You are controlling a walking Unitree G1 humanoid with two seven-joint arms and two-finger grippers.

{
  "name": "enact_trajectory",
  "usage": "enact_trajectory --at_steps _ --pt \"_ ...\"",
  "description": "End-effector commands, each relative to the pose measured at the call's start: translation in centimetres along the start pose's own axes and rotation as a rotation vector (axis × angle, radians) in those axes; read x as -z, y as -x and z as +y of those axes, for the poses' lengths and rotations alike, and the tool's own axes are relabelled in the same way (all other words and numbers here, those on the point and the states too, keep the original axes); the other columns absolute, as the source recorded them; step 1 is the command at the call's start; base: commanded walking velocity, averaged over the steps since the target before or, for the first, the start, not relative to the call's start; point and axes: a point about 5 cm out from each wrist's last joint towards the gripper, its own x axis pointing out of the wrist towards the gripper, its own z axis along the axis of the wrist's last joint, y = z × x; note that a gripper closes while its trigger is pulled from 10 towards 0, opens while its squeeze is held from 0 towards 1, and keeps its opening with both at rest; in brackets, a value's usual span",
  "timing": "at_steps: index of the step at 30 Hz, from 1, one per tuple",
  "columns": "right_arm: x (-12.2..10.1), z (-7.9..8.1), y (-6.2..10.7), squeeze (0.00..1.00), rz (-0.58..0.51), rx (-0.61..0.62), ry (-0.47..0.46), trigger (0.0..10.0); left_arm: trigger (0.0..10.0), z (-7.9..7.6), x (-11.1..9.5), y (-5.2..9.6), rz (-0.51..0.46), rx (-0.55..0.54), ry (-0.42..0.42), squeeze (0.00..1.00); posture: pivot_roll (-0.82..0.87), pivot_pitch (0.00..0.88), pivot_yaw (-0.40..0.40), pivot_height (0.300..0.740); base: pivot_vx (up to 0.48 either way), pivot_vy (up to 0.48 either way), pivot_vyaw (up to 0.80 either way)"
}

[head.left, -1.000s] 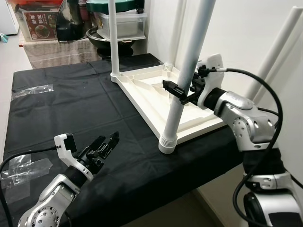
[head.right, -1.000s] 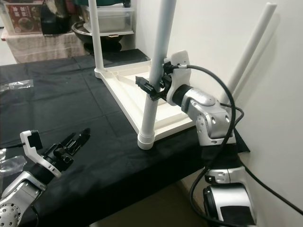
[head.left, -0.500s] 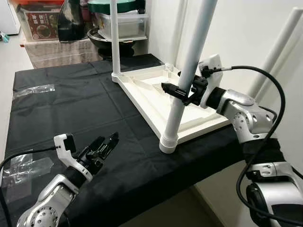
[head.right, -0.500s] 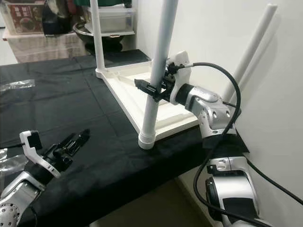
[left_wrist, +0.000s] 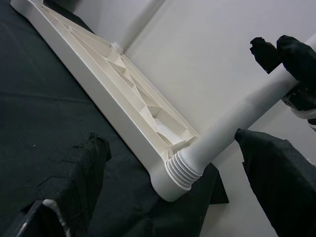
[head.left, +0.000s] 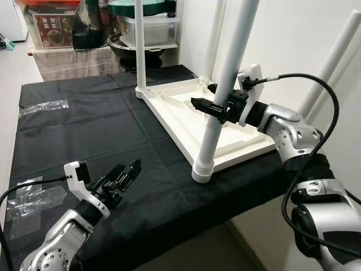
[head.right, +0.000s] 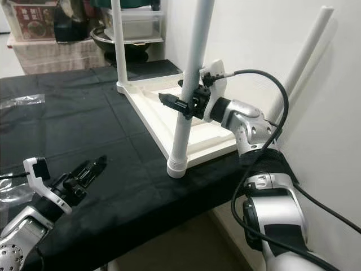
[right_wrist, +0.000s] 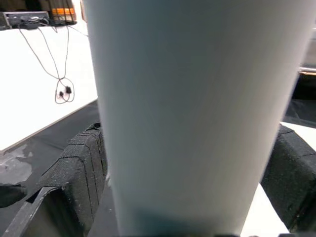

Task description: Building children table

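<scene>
The upright white plastic table leg (head.left: 224,93) stands between the open right gripper (head.left: 217,105) jaws; the left gripper (head.left: 124,175), jaws parted, is held well apart.

Matt black cloth (head.left: 84,130) is covering the worktop, smooth white plastic is showing on the tabletop (head.left: 186,116) and its leg (head.left: 225,84), and rough black pads (right_wrist: 81,173) are lining the jaws.
</scene>
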Motion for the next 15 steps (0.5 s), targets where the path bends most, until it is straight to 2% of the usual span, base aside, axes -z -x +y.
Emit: enact_trajectory --at_steps 1,2,3,4,7,8,15 --pt "-0.4 -0.3 0.1 0.0 -0.001 -0.007 0.027 9.3 10.0 -0.1 0.3 0.0 0.018 0.011 0.003 0.0 0.06 0.0 -0.098 0.74 0.0 0.0 0.0" --pt "-0.4 -0.3 0.1 0.0 -0.001 -0.007 0.027 9.3 10.0 -0.1 0.3 0.0 0.018 0.011 0.003 0.0 0.06 0.0 -0.098 0.74 0.0 0.0 0.0" --pt "-0.3 -0.4 0.2 0.0 0.003 -0.009 0.03 8.7 10.0 -0.1 0.3 0.1 0.018 0.01 0.003 0.0 0.06 0.0 -0.098 0.74 0.0 0.0 0.0" --pt "-0.2 -0.5 0.3 0.0 0.008 -0.011 0.033 4.3 10.0 -0.2 0.3 0.1 0.019 0.009 0.003 0.0 0.06 0.0 -0.099 0.74 0.0 0.0 0.0" --pt "-0.1 -0.6 0.3 0.0 0.01 -0.012 0.034 4.3 10.0 -0.2 0.4 0.1 0.02 0.009 0.003 0.0 0.06 0.0 -0.099 0.74 0.0 0.0 0.0" --pt "-0.1 -0.7 0.4 0.0 0.006 -0.017 0.027 0.0 10.0 -0.2 0.4 0.2 0.02 0.009 0.004 0.0 0.06 0.0 -0.098 0.74 0.0 0.0 0.0" --pt "0.0 -1.5 0.9 0.0 -0.002 0.002 0.009 0.0 10.0 -0.2 0.4 0.1 0.022 0.011 0.004 0.0 0.06 0.0 -0.097 0.74 0.0 0.0 0.0"
